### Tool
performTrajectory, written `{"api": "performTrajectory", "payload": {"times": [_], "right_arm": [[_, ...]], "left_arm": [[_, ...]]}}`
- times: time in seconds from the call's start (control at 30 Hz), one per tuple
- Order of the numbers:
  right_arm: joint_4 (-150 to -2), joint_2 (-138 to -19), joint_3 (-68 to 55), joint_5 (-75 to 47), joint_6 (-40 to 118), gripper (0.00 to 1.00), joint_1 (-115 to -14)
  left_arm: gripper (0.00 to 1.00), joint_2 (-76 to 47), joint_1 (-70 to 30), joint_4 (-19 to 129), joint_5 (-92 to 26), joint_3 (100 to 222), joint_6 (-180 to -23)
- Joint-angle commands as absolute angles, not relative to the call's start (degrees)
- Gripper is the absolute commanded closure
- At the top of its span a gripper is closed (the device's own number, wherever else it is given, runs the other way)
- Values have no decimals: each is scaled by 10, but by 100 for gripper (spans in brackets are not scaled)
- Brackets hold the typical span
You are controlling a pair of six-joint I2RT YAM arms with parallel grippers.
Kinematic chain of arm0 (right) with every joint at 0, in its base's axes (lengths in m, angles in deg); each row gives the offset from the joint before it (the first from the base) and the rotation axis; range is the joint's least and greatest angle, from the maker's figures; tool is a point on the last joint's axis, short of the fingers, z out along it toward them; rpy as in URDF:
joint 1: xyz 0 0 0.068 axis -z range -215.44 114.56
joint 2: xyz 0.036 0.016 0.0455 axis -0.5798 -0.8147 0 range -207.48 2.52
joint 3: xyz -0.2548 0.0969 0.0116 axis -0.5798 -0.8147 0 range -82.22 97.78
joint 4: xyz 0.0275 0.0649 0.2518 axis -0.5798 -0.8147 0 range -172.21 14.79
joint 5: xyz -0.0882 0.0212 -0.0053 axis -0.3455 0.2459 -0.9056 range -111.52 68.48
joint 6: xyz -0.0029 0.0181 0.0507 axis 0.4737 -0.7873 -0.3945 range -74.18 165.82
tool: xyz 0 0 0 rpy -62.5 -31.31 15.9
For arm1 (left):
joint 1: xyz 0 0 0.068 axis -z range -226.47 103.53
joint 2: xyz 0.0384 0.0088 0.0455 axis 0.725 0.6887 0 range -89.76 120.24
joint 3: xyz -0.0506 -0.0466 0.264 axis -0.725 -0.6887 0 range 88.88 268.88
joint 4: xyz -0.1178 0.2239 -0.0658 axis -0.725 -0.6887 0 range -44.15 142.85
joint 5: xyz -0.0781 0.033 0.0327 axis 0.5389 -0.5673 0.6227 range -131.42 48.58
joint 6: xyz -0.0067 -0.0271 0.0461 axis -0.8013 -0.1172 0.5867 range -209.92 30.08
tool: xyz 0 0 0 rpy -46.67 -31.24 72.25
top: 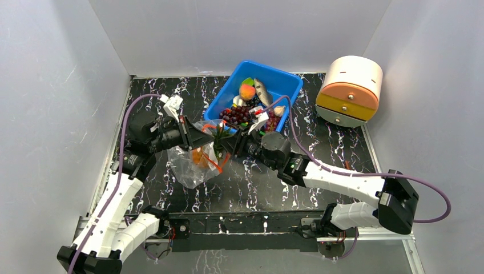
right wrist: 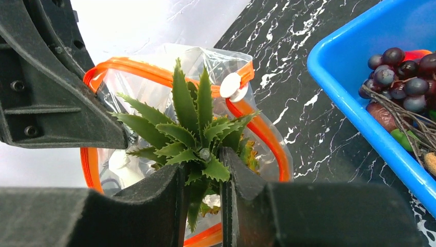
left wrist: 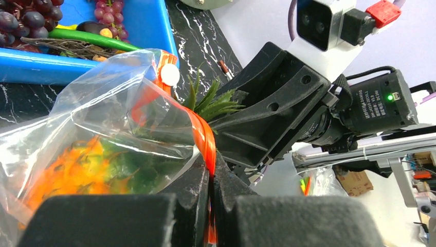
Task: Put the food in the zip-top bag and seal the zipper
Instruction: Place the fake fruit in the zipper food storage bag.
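The clear zip-top bag point(top: 188, 168) hangs open between my two grippers. My left gripper point(left wrist: 212, 175) is shut on its orange-red zipper point(left wrist: 203, 136) and holds the mouth up. An orange pineapple point(left wrist: 77, 167) sits inside the bag, its green leaves point(right wrist: 195, 128) sticking out of the mouth. My right gripper point(right wrist: 203, 172) is closed narrowly on those leaves from the other side. The white slider point(right wrist: 230, 85) sits at the far end of the zipper. Dark grapes point(top: 240, 114) and a peach point(top: 247, 91) lie in the bin.
A blue plastic bin point(top: 288, 77) with more toy food stands just behind the bag. A round white, orange and yellow drawer unit point(top: 349, 90) sits at the back right. Grey walls close in the black marbled table point(top: 342, 148) on three sides.
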State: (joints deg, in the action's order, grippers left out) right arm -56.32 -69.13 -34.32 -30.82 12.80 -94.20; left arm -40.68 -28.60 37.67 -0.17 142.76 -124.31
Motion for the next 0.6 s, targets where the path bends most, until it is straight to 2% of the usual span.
{"api": "performTrajectory", "payload": {"times": [0.0, 0.13, 0.3, 0.37, 0.57], "right_arm": [[-571, -689, -316, -282, 125, 77, -942], [-572, -701, -316, -289, 91, 77, -942], [-656, -733, -261, -295, 142, 71, -942], [-725, -738, -227, -289, 187, 63, -943], [-867, -693, -139, -281, 264, 30, -942]], "left_arm": [[100, -420, -285, 444, 21, 1424, -1273], [100, -417, -285, 455, 15, 1426, -1279], [100, -429, -285, 457, -2, 1421, -1277], [100, -433, -285, 445, -13, 1421, -1264], [100, -449, -285, 432, -29, 1411, -1252]]}}
